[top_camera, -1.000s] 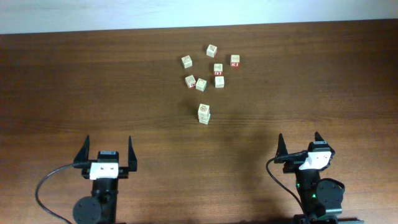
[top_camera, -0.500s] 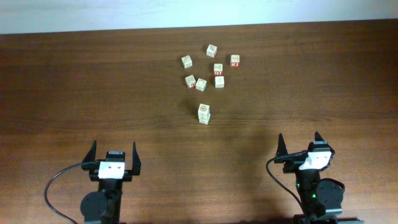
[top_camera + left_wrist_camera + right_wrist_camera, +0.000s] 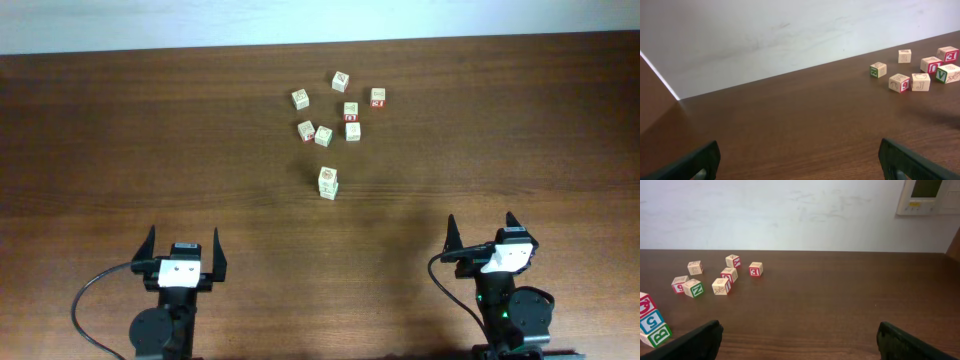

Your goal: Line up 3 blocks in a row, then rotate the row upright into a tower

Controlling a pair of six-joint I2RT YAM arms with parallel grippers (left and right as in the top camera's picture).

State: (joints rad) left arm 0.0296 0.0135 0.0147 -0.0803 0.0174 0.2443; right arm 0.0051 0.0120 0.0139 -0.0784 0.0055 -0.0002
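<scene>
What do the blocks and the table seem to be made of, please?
Blocks: probably pale, unvarnished wood, judging by matte cream faces; letters and some sides painted red, green or blue. Table: wood or wood-look laminate, dark brown with lengthwise grain and a soft sheen; I cannot tell which.

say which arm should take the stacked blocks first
right, probably: the block stack sits close to the right tool in its wrist view; the view from the left tool misses it
</scene>
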